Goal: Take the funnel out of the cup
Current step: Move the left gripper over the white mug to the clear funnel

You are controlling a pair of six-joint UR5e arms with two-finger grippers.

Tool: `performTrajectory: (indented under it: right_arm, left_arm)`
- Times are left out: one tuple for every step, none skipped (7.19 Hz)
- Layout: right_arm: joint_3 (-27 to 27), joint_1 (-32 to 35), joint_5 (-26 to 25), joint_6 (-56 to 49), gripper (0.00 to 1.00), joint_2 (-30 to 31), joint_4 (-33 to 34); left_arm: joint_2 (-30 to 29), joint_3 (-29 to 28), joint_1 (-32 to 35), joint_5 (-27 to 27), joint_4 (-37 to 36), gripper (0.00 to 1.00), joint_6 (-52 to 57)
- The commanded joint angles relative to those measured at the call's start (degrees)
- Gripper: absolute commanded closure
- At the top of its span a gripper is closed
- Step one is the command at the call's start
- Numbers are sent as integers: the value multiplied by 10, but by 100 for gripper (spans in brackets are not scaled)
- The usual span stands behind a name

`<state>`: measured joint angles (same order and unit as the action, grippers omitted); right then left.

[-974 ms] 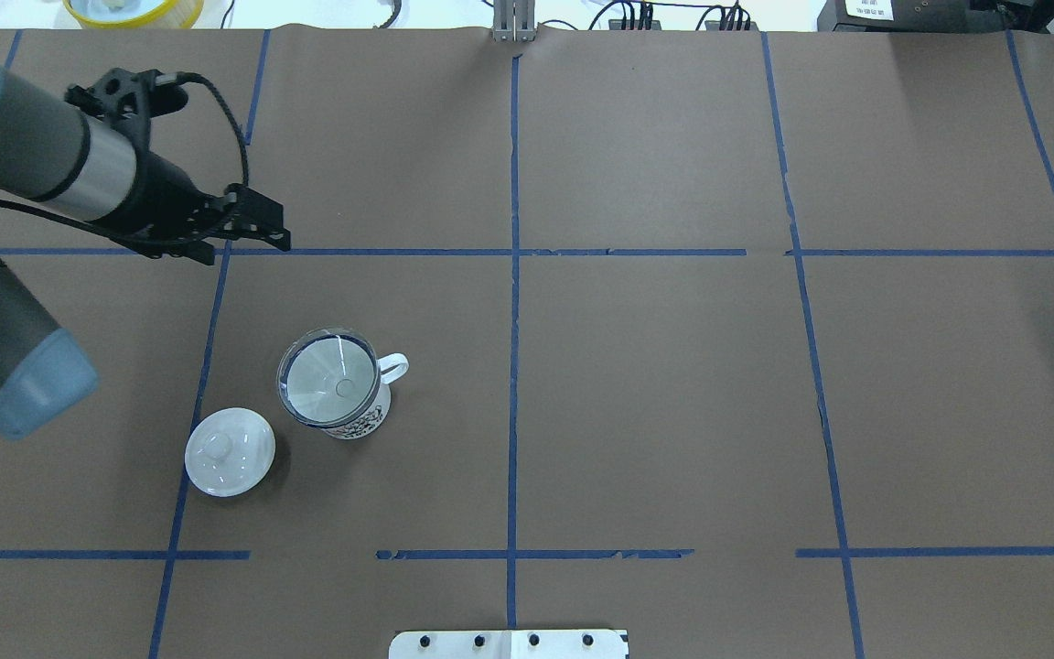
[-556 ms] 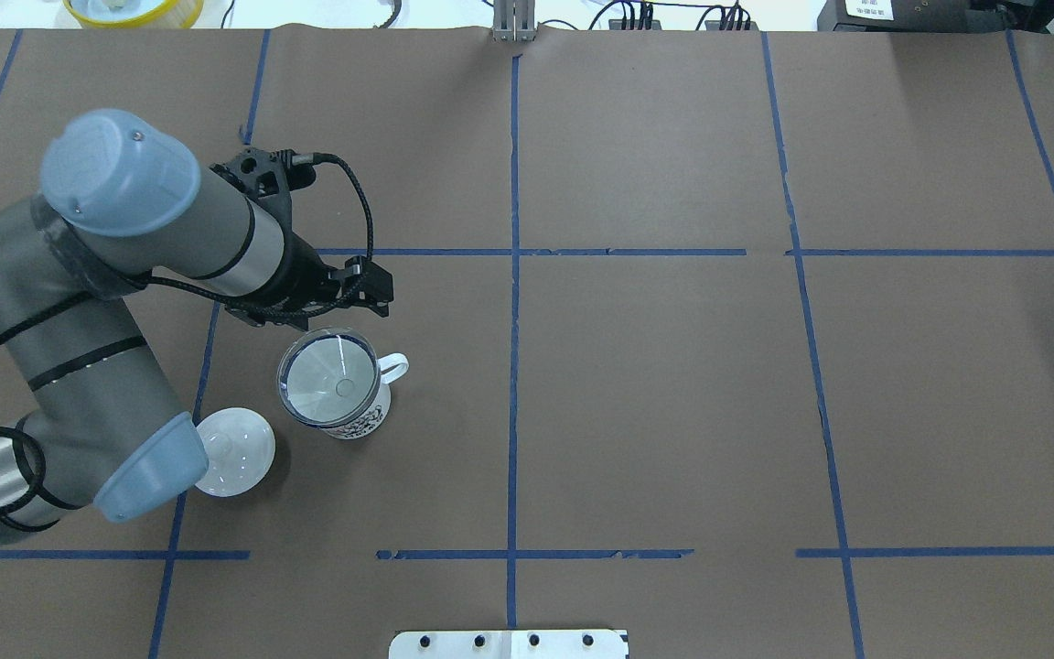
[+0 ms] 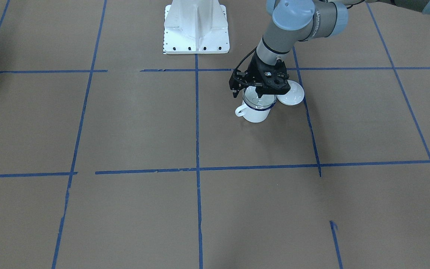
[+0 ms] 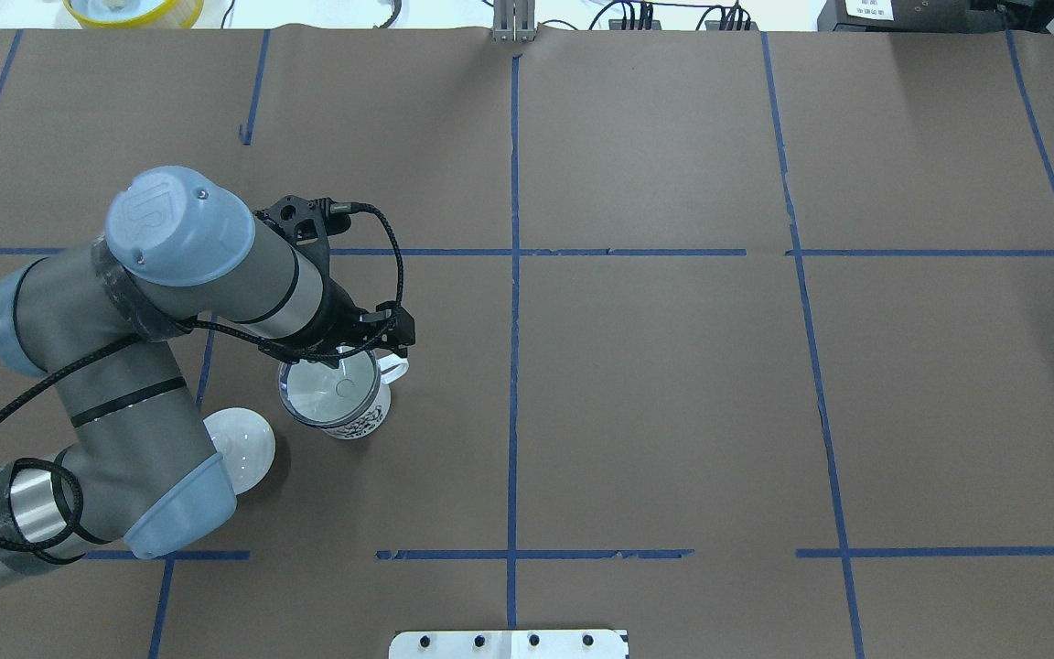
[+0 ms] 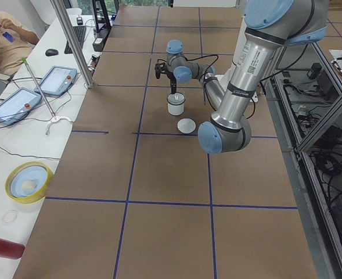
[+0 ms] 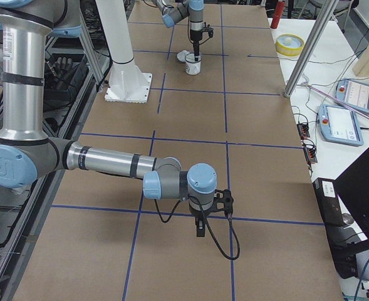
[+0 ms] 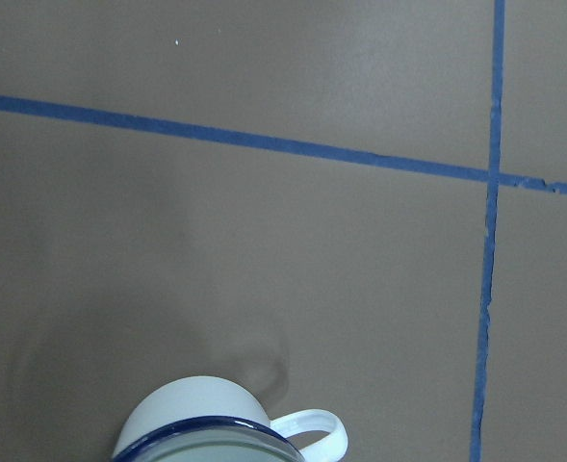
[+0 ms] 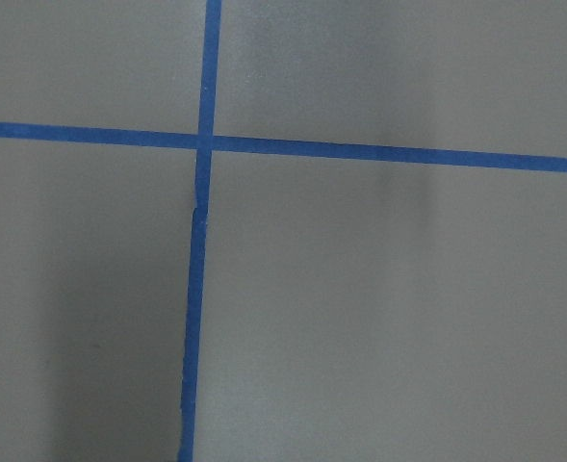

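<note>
White lid (image 4: 248,444) at left, just beside the cup (image 4: 364,423); funnel (image 4: 326,394) seated in its mouth. Advisable: pinch the funnel's far rim only and lift straight up, lest the cup tip. Left gripper (image 3: 258,93) hangs over that rim; it is wide open and closing, contact cannot be told. Right gripper (image 6: 200,229), well apart, open and empty.

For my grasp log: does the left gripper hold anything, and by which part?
Cannot tell. The left gripper is at the funnel's rim, funnel seated in the cup, but the fingertips do not show clearly.
</note>
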<state>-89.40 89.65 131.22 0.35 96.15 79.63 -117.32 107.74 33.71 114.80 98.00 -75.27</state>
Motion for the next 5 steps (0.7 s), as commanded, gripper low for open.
performTrajectory:
  right_arm:
    - [0, 0, 0, 0, 0, 0, 0]
    - [0, 0, 0, 0, 0, 0, 0]
    - [0, 0, 0, 0, 0, 0, 0]
    - [0, 0, 0, 0, 0, 0, 0]
    - [0, 0, 0, 0, 0, 0, 0]
  left_arm:
    - [0, -2, -8, 0, 0, 60, 0]
    - [-1, -2, -8, 0, 0, 65, 0]
    - [-2, 1, -8, 0, 0, 77, 0]
    - [-2, 4, -8, 0, -1, 94, 0]
    - [-2, 6, -8, 0, -3, 100, 0]
